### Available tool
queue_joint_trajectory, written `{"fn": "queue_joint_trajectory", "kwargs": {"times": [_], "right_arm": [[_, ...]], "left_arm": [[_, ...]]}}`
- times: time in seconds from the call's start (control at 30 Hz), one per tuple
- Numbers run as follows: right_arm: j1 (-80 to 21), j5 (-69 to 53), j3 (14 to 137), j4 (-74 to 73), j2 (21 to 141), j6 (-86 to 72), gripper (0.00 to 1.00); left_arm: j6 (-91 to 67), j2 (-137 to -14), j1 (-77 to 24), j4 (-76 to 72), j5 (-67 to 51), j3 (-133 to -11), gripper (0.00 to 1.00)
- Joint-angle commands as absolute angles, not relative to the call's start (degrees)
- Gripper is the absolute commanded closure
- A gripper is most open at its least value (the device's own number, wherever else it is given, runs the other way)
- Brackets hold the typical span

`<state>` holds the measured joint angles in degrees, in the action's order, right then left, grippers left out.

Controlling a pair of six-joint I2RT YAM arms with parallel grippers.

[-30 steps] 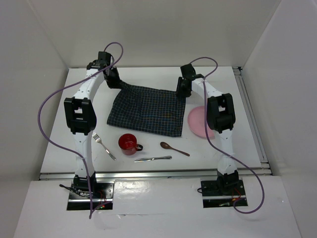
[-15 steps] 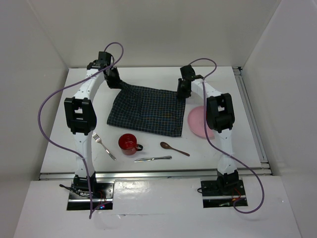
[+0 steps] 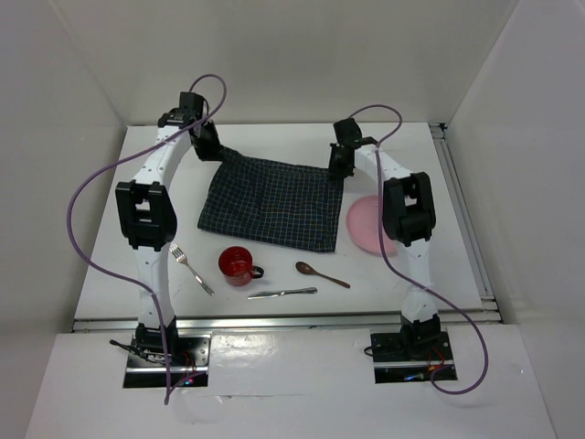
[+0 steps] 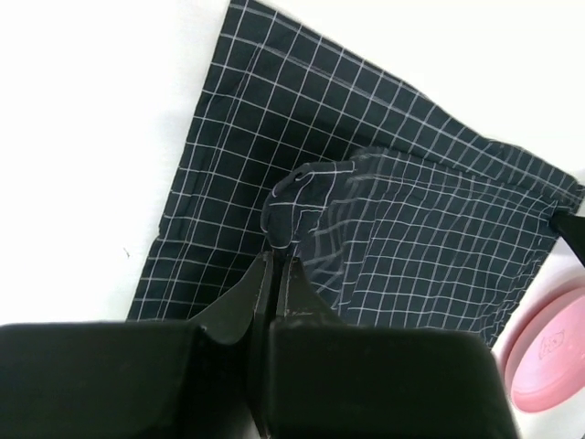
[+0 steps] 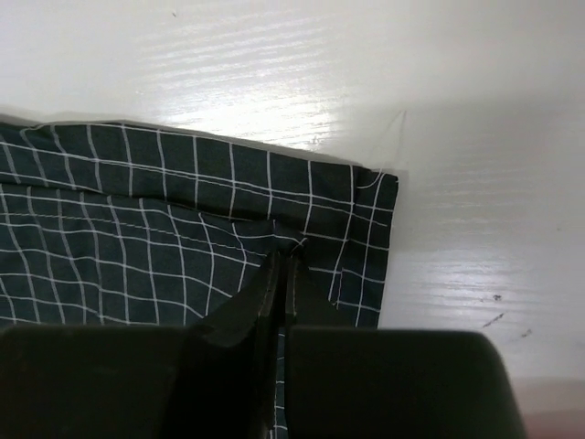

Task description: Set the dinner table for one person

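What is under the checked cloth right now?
The white table shows around the cloth. The left claw and right claw pinch its far corners; what it covers is hidden. The pink plate sits beside it.

One white counter [image 3: 274, 142] is carrying one checked cloth [image 3: 270, 206] at mid-frame and one pink plate [image 3: 361, 229] to its right. Lower down are lying one fork [image 3: 190, 268], one red mug [image 3: 236, 265], one knife [image 3: 281, 293] and one wooden spoon [image 3: 320, 273].
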<state>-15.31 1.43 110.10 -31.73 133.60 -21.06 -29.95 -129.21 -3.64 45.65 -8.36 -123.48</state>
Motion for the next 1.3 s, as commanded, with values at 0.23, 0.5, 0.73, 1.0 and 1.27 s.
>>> {"fn": "queue_joint_trajectory", "kwargs": {"times": [0.23,0.5,0.73,1.0,1.27], "right_arm": [[-14.9,3.3,109.6,-30.8,124.6,-20.2,1.00],[-14.9,7.5,109.6,-30.8,123.6,-20.2,1.00],[-14.9,9.9,105.7,-28.0,121.6,-21.3,1.00],[-13.9,9.8,105.9,-27.5,123.9,-21.9,1.00],[-13.9,8.7,109.4,-28.0,128.2,-21.9,0.76]], "left_arm": [[-30.0,-121.3,-3.5,44.8,-7.2,-122.1,1.00],[-30.5,-123.6,-4.0,45.0,-9.0,-126.0,1.00],[-30.5,-125.2,-4.0,43.4,-10.2,-128.5,1.00],[-30.5,-132.2,-4.0,41.7,-12.4,-131.7,1.00],[-31.6,-139.6,-4.0,36.6,-14.9,-135.3,0.78]]}}
